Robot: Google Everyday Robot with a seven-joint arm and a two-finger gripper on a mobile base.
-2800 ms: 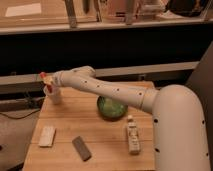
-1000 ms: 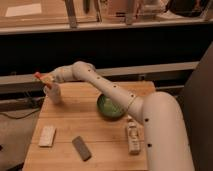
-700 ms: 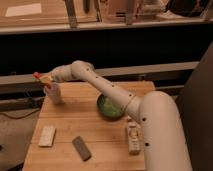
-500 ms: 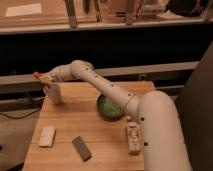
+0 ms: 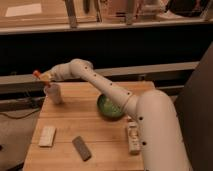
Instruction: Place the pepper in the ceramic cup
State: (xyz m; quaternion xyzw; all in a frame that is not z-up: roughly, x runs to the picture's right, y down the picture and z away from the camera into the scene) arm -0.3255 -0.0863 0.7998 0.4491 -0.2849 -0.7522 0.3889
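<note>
The small red-orange pepper (image 5: 36, 73) sits at the tip of my gripper (image 5: 41, 76), which is starting to open. The gripper hangs over the table's far left corner, just above and slightly left of the ceramic cup (image 5: 54, 93). That cup is plain white and stands upright on the wooden table (image 5: 85, 125). My arm reaches in from the right and passes over the far rim of the green bowl. The inside of the cup does not show.
A wide green bowl (image 5: 110, 107) stands mid-table, right of the cup. Near the front lie a pale flat block (image 5: 47, 135), a dark grey bar (image 5: 81, 148) and a white bottle-like object (image 5: 132, 137). A dark counter runs behind the table.
Since 2.8 s ago the gripper with the pepper has shifted a little left over the cup. Over the last second it has barely moved.
</note>
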